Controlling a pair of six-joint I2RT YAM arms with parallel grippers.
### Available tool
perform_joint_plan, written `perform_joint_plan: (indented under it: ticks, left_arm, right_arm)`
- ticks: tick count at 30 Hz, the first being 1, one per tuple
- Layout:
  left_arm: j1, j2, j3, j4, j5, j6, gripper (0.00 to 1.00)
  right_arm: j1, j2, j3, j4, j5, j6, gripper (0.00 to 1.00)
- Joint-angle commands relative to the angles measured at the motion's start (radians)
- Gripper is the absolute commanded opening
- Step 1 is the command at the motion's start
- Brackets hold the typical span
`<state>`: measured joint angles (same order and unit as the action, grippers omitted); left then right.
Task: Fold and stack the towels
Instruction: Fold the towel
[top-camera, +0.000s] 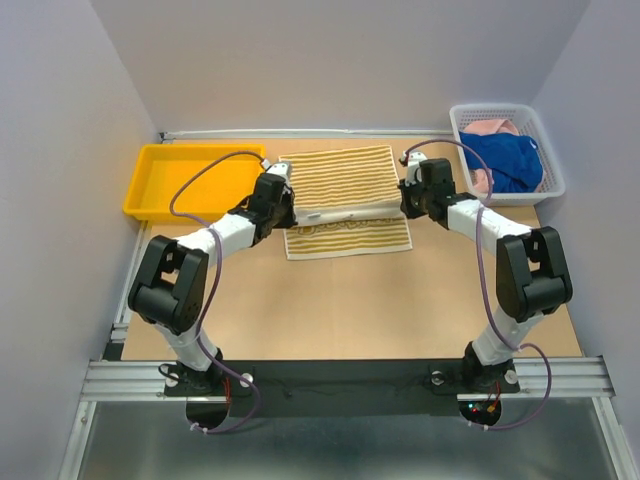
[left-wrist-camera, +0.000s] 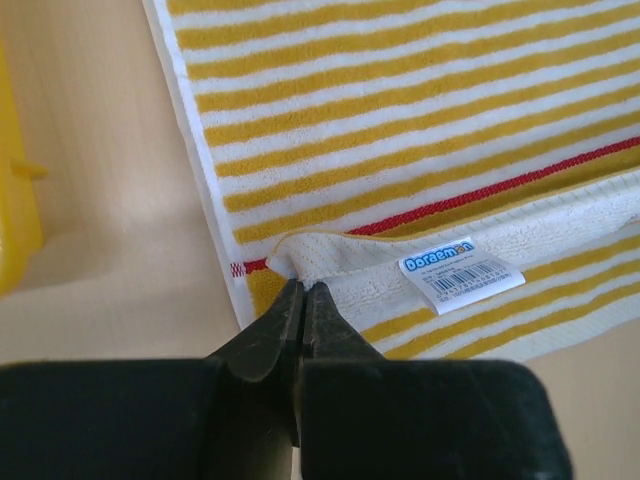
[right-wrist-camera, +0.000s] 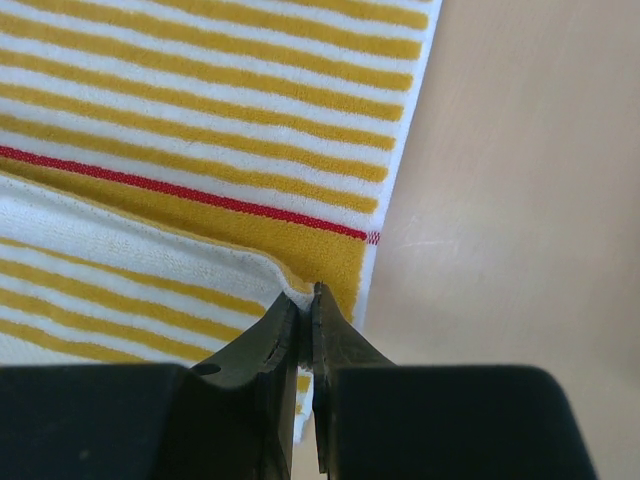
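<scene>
On the table (top-camera: 380, 300), between a yellow tray (top-camera: 150, 180) and a white basket (top-camera: 500, 107), two grippers pinch the striped towel (top-camera: 340, 170).

The tray stands at the far left, near the towel's left edge, and the left arm's cable arcs over it. The left gripper (left-wrist-camera: 301, 295) is closed on a turned-over corner of the towel, just beside a white label (left-wrist-camera: 462, 272) on the cream underside. The towel lies flat at mid-table with this lifted edge stretched across it, partly covering a red line. The right gripper (right-wrist-camera: 306, 295) is closed on the opposite corner in the same way. At the far right, the basket holds the blue towel (top-camera: 512, 160) and the pink towel (top-camera: 490, 127), both crumpled and touching, well apart from the striped one.
</scene>
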<state>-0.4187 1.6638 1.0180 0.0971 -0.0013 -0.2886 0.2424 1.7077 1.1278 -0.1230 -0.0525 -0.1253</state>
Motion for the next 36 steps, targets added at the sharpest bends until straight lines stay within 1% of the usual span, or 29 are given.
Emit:
perform_joint_plan:
  ticks: [1,2,3,4,5,7,8,9,10,11,12,14,15,18,22,23,24,26,27,29,30,31,32,33,36]
  left_arm:
    - [-0.008,-0.019,-0.054,-0.023,-0.072,-0.017,0.15]
    - [-0.012,-0.030,-0.064,-0.023,-0.072,-0.026,0.20]
    - [-0.020,-0.042,-0.088,-0.023,-0.074,-0.044,0.25]
    - [-0.029,-0.076,-0.101,-0.026,-0.074,-0.049,0.41]
    - [-0.046,-0.093,-0.123,-0.031,-0.074,-0.056,0.51]
    - [-0.066,-0.139,-0.150,-0.040,-0.075,-0.075,0.67]
    - [-0.077,-0.195,-0.165,-0.049,-0.077,-0.081,0.78]
    - [-0.095,-0.228,-0.195,-0.056,-0.080,-0.089,0.80]
    - [-0.101,-0.296,-0.211,-0.063,-0.083,-0.109,0.80]
    - [-0.106,-0.333,-0.228,-0.063,-0.088,-0.119,0.80]
    - [-0.109,-0.369,-0.260,-0.065,-0.097,-0.133,0.80]
    - [-0.108,-0.450,-0.275,-0.065,-0.118,-0.162,0.81]
    - [-0.109,-0.464,-0.274,-0.066,-0.129,-0.170,0.81]
    - [-0.108,-0.460,-0.233,-0.069,-0.160,-0.185,0.81]
    - [-0.109,-0.357,-0.144,-0.069,-0.163,-0.176,0.80]
    - [-0.109,-0.320,-0.130,-0.069,-0.157,-0.178,0.79]
    - [-0.109,-0.306,-0.113,-0.068,-0.155,-0.182,0.79]
    - [-0.109,-0.286,-0.110,-0.066,-0.154,-0.188,0.79]
    - [-0.108,-0.286,-0.116,-0.063,-0.154,-0.195,0.79]
    - [-0.109,-0.291,-0.133,-0.060,-0.155,-0.198,0.78]
    - [-0.108,-0.295,-0.151,-0.060,-0.157,-0.201,0.78]
    - [-0.109,-0.300,-0.162,-0.060,-0.158,-0.205,0.77]
    - [-0.109,-0.315,-0.173,-0.060,-0.157,-0.210,0.77]
    - [-0.109,-0.323,-0.185,-0.060,-0.157,-0.216,0.77]
    - [-0.109,-0.357,-0.239,-0.060,-0.151,-0.236,0.75]
  right_arm:
    - [-0.026,0.004,-0.039,-0.013,0.059,0.024,0.08]
    - [-0.026,-0.002,-0.046,-0.021,0.024,0.042,0.11]
    - [-0.026,-0.016,-0.051,-0.033,-0.004,0.052,0.20]
    - [-0.026,-0.023,-0.056,-0.064,-0.021,0.061,0.27]
    - [-0.026,-0.034,-0.065,-0.081,-0.058,0.082,0.40]
    - [-0.028,-0.084,-0.075,-0.113,-0.101,0.104,0.51]
    - [-0.026,-0.106,-0.080,-0.142,-0.121,0.119,0.55]
    - [-0.026,-0.129,-0.097,-0.153,-0.160,0.122,0.62]
    - [-0.026,-0.187,-0.108,-0.159,-0.181,0.121,0.64]
    - [-0.023,-0.212,-0.115,-0.161,-0.199,0.151,0.66]
    - [-0.023,-0.238,-0.126,-0.162,-0.225,0.162,0.67]
    - [-0.020,-0.278,-0.125,-0.161,-0.247,0.174,0.67]
    - [-0.018,-0.280,-0.119,-0.159,-0.253,0.176,0.67]
    - [-0.012,-0.235,-0.073,-0.158,-0.250,0.187,0.66]
    - [0.024,-0.110,0.029,-0.159,-0.248,0.207,0.64]
    - [0.046,-0.083,0.068,-0.158,-0.238,0.217,0.62]
    - [0.057,-0.029,0.084,-0.159,-0.231,0.220,0.61]
    - [0.089,0.019,0.121,-0.156,-0.218,0.227,0.59]
    - [0.101,0.061,0.128,-0.153,-0.193,0.227,0.57]
    - [0.121,0.099,0.136,-0.149,-0.170,0.230,0.54]
    - [0.138,0.113,0.132,-0.145,-0.162,0.233,0.51]
    - [0.146,0.133,0.125,-0.144,-0.159,0.234,0.50]
    - [0.162,0.136,0.116,-0.142,-0.161,0.236,0.42]
    - [0.170,0.136,0.104,-0.141,-0.158,0.236,0.39]
    - [0.205,0.101,0.029,-0.138,-0.145,0.227,0.37]
